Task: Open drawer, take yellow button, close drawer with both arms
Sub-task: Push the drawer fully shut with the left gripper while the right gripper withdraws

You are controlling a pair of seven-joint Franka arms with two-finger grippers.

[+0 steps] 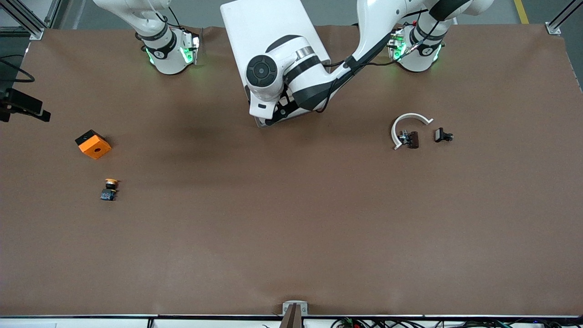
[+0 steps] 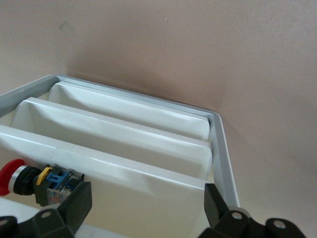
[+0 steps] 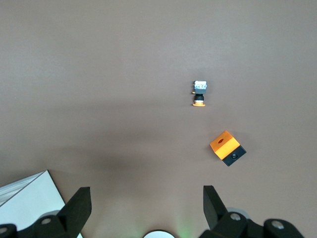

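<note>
The left gripper hangs over the front of the cabinet, fingers spread wide with nothing between them. Under it the top drawer looks pulled out. A red-capped button lies in the drawer, just beside one fingertip, so I judge the opening done and the take in hand. How far the drawer stands out I cannot tell, since the left arm covers the cabinet's front in the front view.

The right gripper moves high over the table well away from the cabinet, toward the right arm's end. Its fingers are also spread and empty.

The next move calls for a short shift of the left gripper to bring the fingers astride the button, then a straight drop. The drawer is shallow, and its slat and the cabinet's grey frame stand close by, so there is little room for sideways error.

A loose button of the same kind lies on the table with an orange block — both toward the right arm's end and nearer the camera than the cabinet. Black clips and a white arc lie toward the left arm's end. Between them the table in front of the cabinet is open room for setting down.
</note>
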